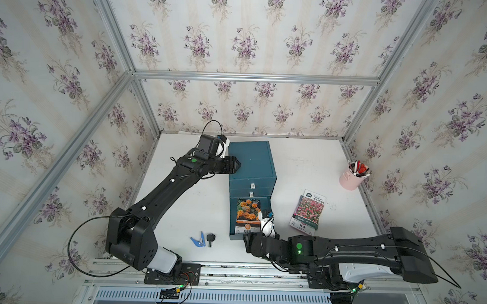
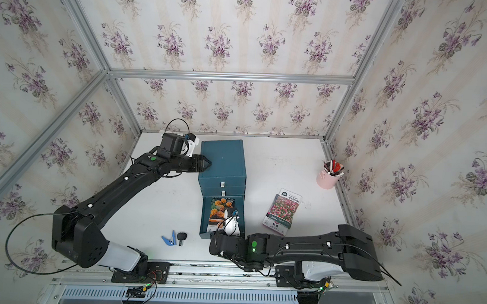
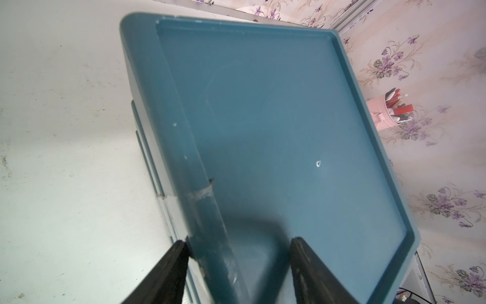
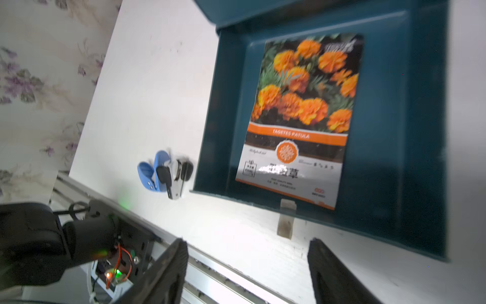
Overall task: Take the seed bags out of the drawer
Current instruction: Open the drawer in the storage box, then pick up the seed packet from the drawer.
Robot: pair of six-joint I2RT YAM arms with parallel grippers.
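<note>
My R gripper (image 4: 247,243) wide, empty, just off open drawer (image 4: 226,110) w/ marigold bag (image 4: 302,110) flat inside. Pink-field bag (image 1: 308,211) on table (image 1: 306,166), R of cabinet (image 1: 253,158). L gripper (image 3: 239,240) spread, straddling cabinet top edge.

Left arm (image 1: 161,188): extended far from its base, forearm angled inward.
Left pincer (image 3: 239,241): tilted slantwise down, its fingers held apart.
Right arm (image 1: 345,247): laid low across the front, forearm turned leftward.
Right pincer (image 4: 247,240): fingers spread wide.
</note>
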